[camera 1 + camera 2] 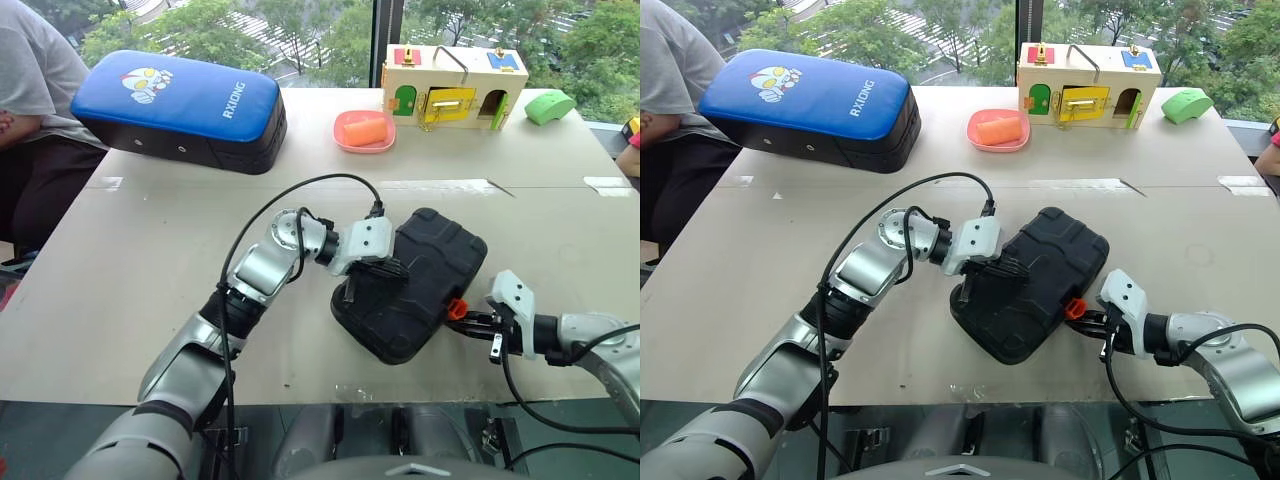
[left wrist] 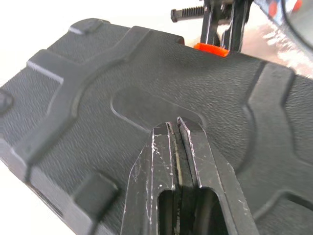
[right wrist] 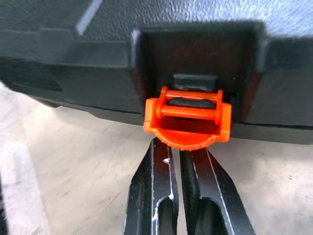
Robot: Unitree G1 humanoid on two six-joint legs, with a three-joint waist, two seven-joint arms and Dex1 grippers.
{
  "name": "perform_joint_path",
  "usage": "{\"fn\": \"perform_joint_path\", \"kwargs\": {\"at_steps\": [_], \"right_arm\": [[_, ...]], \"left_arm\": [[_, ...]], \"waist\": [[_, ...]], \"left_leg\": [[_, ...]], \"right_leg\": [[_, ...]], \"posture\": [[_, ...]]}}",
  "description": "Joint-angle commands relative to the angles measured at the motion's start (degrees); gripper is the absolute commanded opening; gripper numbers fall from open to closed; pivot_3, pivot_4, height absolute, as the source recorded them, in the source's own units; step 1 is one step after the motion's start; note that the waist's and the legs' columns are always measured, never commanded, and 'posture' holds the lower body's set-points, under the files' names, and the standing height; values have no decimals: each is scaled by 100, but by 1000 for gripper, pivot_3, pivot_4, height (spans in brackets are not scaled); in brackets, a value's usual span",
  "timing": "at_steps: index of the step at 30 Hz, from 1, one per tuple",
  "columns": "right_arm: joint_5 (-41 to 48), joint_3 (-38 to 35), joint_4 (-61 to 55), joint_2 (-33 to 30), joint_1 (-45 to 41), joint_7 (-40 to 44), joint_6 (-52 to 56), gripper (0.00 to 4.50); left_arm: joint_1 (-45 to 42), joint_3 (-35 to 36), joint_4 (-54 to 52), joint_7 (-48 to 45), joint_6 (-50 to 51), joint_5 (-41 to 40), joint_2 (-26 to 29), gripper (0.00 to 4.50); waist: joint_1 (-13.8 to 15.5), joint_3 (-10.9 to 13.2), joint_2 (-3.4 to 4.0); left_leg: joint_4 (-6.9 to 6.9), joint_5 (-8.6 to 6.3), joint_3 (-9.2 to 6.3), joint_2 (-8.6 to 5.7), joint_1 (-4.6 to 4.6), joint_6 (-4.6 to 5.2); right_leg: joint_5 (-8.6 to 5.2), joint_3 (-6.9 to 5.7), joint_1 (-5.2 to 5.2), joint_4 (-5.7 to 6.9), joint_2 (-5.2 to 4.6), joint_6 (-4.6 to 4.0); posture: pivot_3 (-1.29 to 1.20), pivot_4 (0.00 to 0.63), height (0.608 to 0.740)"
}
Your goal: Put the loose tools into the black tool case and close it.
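right claw [image 3: 178,147] closed, tips at orange latch [image 3: 188,117]; left claw [image 2: 177,125] closed, on closed black tool case [image 1: 415,285]

Lab — test table [image 1: 130,270], latch-board toy [image 1: 455,85]

head pair: high, down on table [image 1: 120,300] | wrists: close on case [image 2: 146,73]

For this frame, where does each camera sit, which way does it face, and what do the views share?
Head stereo pair: looks forward and down on the table, both arms, the closed black tool case.
Left wrist: along the shut left gripper pressing on the case's ribbed shell.
Right wrist: along the shut right gripper at the orange latch.
Shared: case and latch in all.
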Motion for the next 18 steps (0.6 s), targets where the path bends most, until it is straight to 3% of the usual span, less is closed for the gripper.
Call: {"fn": "perform_joint_path", "kwargs": {"at_steps": [1, 5, 18], "right_arm": [[225, -319, -494, -104, -271, 169, -234, 0], [93, -277, -417, -226, -400, 325, -403, 0], [272, -294, -535, -247, -649, 584, -266, 0]], "left_arm": [[169, -578, 671, 6, -237, 659, -49, 53], [139, -606, 881, 12, -396, 757, -175, 53], [250, -544, 869, -9, -386, 769, -220, 53]], "waist": [[-1, -1, -1], [-5, -1, -1], [-43, -2, -1]], "left_leg": [[0, -2, 0, 0, 3, 4], [-16, -16, 1, 1, 50, 26], [-18, -16, 0, 9, 53, 26]], "right_leg": [[0, 0, 3, 0, 0, 0], [-1, 0, 51, -13, 1, 0], [0, 1, 51, -13, 7, 0]], "posture": [[0, 150, 735], [0, 150, 735], [0, 150, 735]]}}
